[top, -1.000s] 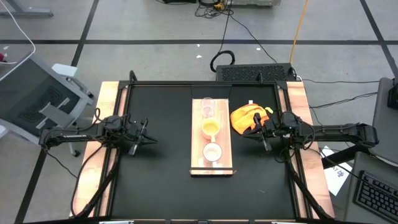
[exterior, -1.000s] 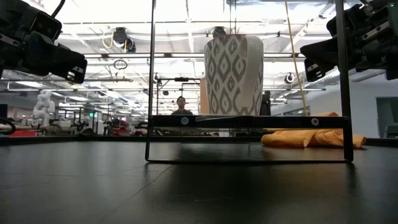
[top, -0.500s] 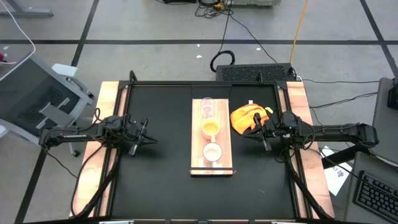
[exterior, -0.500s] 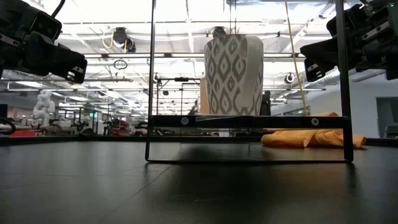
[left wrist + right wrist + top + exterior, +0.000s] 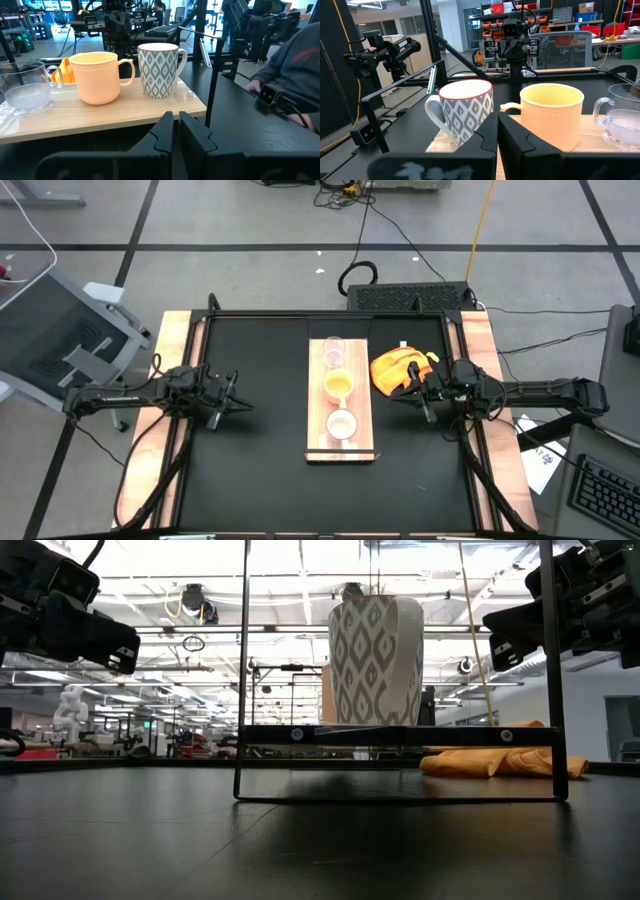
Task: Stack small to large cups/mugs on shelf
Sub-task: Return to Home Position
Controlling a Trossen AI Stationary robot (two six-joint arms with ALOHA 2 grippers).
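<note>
Three cups stand in a row on the light wooden shelf point(image 5: 341, 442): a clear glass cup point(image 5: 333, 352) at the far end, an orange-yellow mug point(image 5: 338, 386) in the middle, a white patterned mug point(image 5: 342, 423) at the near end. They also show in the left wrist view as the glass cup point(image 5: 27, 91), the orange-yellow mug point(image 5: 96, 76) and the patterned mug point(image 5: 159, 68). My left gripper point(image 5: 236, 393) is shut and empty left of the shelf. My right gripper point(image 5: 408, 392) is shut and empty right of the shelf.
An orange-yellow cloth point(image 5: 398, 367) lies on the black tabletop right of the shelf's far half, close to my right gripper. A dark metal frame point(image 5: 400, 762) stands at the shelf's near end. A person's sleeve point(image 5: 295, 65) shows beyond the table.
</note>
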